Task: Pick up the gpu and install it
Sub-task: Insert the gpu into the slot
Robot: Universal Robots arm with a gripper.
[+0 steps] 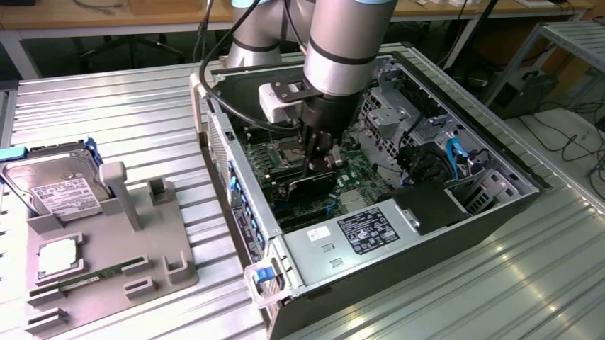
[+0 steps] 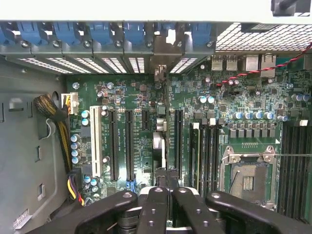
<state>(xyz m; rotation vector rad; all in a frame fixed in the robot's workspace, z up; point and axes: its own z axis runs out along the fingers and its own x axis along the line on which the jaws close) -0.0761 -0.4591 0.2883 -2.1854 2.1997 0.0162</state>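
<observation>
The gpu (image 1: 309,187), a thin black card, stands inside the open computer case (image 1: 236,177) on the green motherboard (image 1: 358,176). My gripper (image 1: 321,161) is shut at its upper edge. In the wrist view the gpu (image 2: 162,124) appears edge-on, running down the middle between the long black expansion slots (image 2: 129,141). Its pale bracket end (image 2: 163,51) sits against the case's rear slot openings. My gripper (image 2: 170,197) has its black fingers (image 2: 154,207) pressed together at the card. Whether the card's lower edge is in a slot is hidden.
A grey parts fixture (image 1: 104,248) on the exterior view's left holds a silver hard drive (image 1: 57,188), a processor (image 1: 57,256) and a green memory stick (image 1: 90,278). Inside the case are the labelled power supply (image 1: 364,230), drive cage (image 1: 397,106), empty processor socket (image 2: 247,178) and yellow-black cables (image 2: 63,131).
</observation>
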